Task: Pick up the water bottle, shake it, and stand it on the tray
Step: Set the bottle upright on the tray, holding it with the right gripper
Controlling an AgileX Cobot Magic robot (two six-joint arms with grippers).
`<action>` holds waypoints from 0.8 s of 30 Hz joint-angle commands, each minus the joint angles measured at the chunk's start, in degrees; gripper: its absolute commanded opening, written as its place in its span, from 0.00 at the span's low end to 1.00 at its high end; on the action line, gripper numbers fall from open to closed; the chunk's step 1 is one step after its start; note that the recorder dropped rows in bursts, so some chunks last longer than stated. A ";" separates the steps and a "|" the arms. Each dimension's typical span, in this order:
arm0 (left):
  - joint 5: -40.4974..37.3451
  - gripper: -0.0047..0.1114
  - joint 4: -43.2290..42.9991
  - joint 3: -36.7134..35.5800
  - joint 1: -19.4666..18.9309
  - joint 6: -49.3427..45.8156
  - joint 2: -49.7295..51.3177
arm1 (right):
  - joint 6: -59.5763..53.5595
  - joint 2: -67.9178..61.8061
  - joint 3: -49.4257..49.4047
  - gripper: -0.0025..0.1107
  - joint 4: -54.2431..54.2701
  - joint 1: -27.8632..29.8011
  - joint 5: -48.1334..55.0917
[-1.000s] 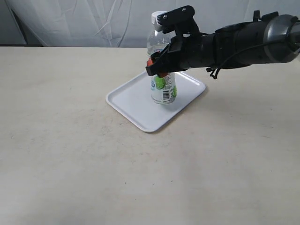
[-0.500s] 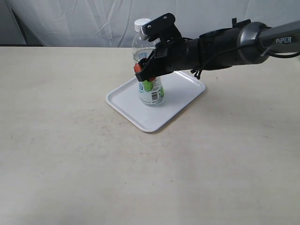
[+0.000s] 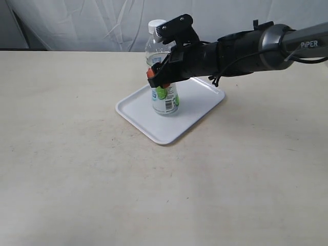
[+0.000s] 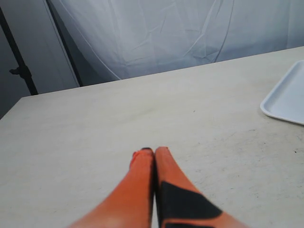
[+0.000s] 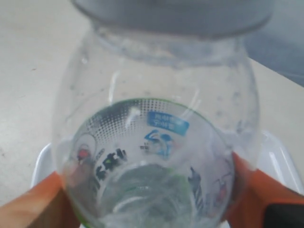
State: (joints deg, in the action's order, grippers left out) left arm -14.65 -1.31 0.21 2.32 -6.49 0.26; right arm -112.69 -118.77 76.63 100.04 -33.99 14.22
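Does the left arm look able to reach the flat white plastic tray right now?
Probably yes: nothing but beige table shows between its shut orange fingers and the flat white plastic tray corner.

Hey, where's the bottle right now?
In the exterior view the bottle stands upright near the middle of the tray, slightly left of centre, with the right tool gripping its midsection.

Clear glossy plastic water bottle point(image 3: 163, 82), smooth white plastic tray point(image 3: 154, 125), matt beige table point(image 3: 77, 169), creased cloth backdrop point(image 3: 92, 23).
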 commanded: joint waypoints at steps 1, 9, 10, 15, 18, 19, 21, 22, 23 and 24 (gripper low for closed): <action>0.54 0.04 0.09 -0.21 0.02 0.03 -0.26 | 2.18 -0.49 0.25 0.30 -0.09 0.14 -0.77; 0.54 0.04 0.09 -0.21 0.02 0.03 -0.26 | 3.33 1.41 -2.13 0.48 -0.72 0.14 -0.79; 0.54 0.04 0.09 -0.21 0.02 0.03 -0.26 | 3.33 1.66 -2.36 0.48 -0.72 0.14 -0.79; 0.54 0.04 0.09 -0.21 0.02 0.03 -0.26 | 3.33 4.18 -5.02 0.48 -1.67 -0.42 -0.79; 0.54 0.04 0.09 -0.21 0.02 0.03 -0.26 | 3.44 5.35 -6.75 0.48 -2.06 -0.66 -0.90; 0.54 0.04 0.09 -0.21 0.02 0.03 -0.26 | 3.44 5.62 -7.15 0.48 -2.06 -0.78 -1.08; 0.54 0.04 0.09 -0.21 0.02 0.03 -0.26 | 5.05 5.84 -7.30 0.52 -2.06 -0.87 -1.51; 0.54 0.04 0.09 -0.21 0.02 -0.09 -0.26 | 6.70 5.97 -7.30 0.60 -2.06 -0.90 -2.32; 0.54 0.04 0.09 -0.21 0.02 -0.09 -0.26 | 6.82 6.07 -7.30 0.65 -2.18 -1.00 -2.44; 0.54 0.04 0.09 -0.21 0.02 -0.09 -0.26 | 6.82 6.07 -7.30 0.71 -2.99 -1.00 -2.44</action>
State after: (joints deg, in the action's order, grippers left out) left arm -14.65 -1.31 0.21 2.32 -6.49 0.26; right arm -106.99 -113.52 69.78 97.81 -34.93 12.13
